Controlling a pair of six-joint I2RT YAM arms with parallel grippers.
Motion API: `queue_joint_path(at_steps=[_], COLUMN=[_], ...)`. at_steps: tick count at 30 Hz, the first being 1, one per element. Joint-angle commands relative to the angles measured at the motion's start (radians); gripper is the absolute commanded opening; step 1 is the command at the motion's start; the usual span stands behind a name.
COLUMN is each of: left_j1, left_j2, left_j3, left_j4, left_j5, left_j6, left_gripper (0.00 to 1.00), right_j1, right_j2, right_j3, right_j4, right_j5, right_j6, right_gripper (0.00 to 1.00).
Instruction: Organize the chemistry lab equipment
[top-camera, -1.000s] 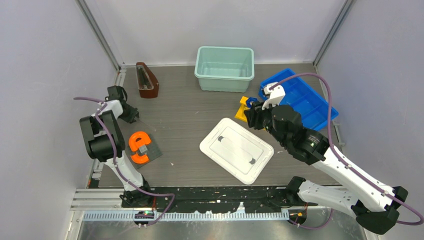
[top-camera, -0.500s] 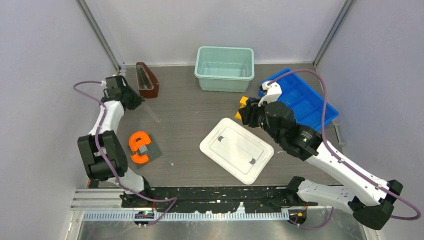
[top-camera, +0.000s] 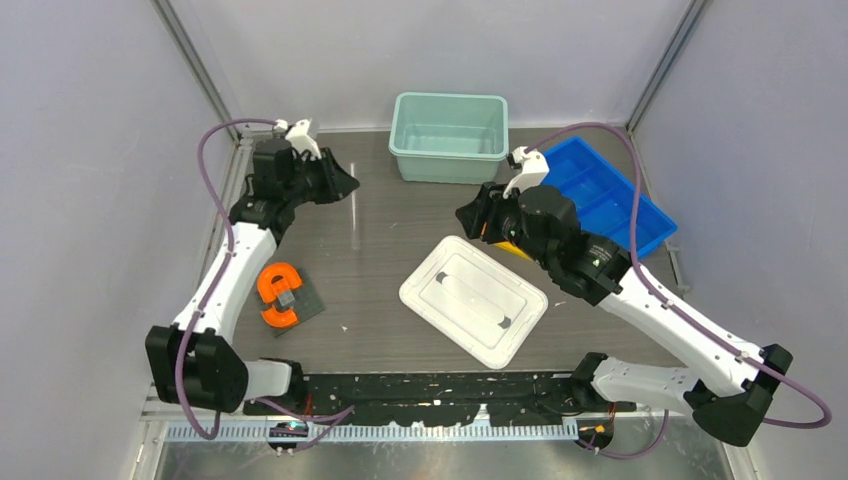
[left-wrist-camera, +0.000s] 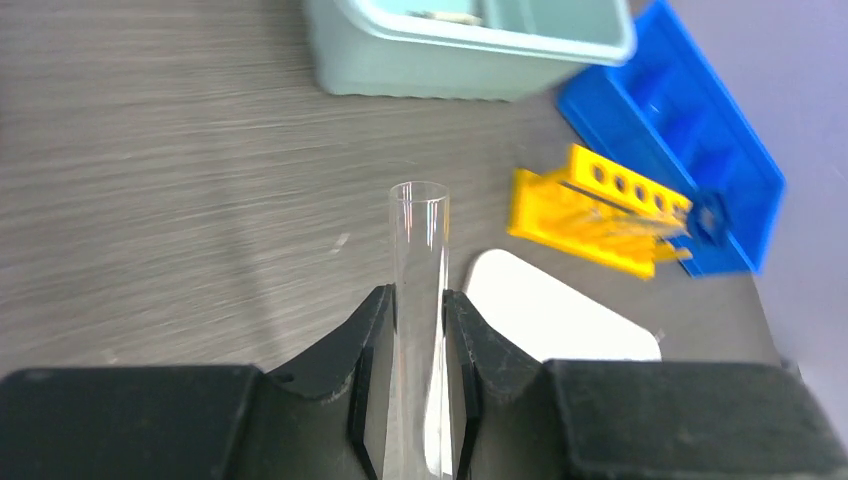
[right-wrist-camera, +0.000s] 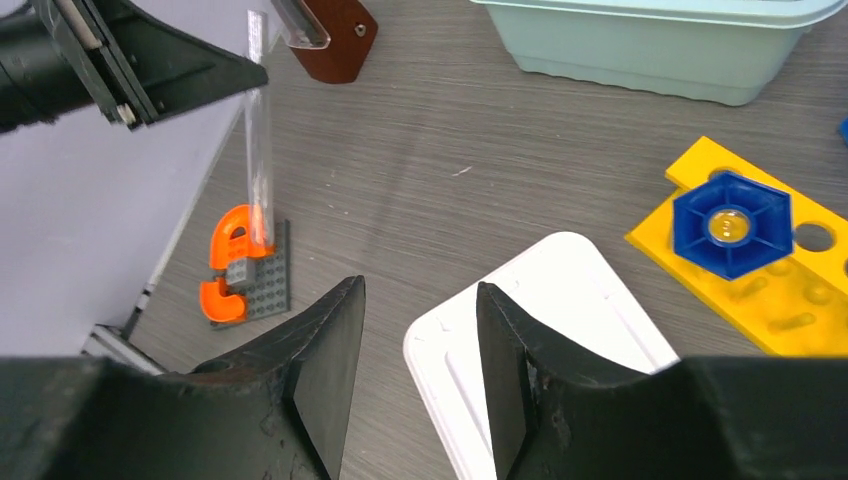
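Left wrist: clear tube (left-wrist-camera: 418, 262), perhaps glass

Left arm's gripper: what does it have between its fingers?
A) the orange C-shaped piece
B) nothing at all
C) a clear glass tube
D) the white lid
C: in the left wrist view the left gripper is closed on a clear glass tube, whose open end sticks out ahead of the fingers, above the table.
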Motion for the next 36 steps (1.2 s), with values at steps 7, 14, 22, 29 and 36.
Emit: queue_joint_path(at_steps=[7,14,22,29,36], left_j1=[-0.216,-0.337,-0.382,-0.394,-0.405], left_j2=[-0.166,-0.247,-0.292,-0.284,-0.288], left_j3=[-0.07,-0.132,-0.199,-0.206,-0.214], left_j4=[0.086,0.071,0.118,0.12,0.119], left_j5=[0.178,0.184,0.184,0.196,0.2], left_j6=[0.296,0.405,0.426,0.426,0.44], left_gripper=[0.18,0.18,0.18,0.18,0.18], right_j1=[-0.103,-0.137,-0.146,-0.146,-0.145], right_j2=[0.111,0.186,0.32,0.398,0.44], right_j3=[0.191,0.247,0.293,0.293,0.291], right_j4=[0.005,-0.009,-0.018,0.003,0.034], right_j5=[-0.371,-0.513,-0.711,-0.727,-0.725], right_j6=[0.17,0.263,0.306,0.331,0.353], right_gripper=[0.54,0.59,0.64,0.61,0.55])
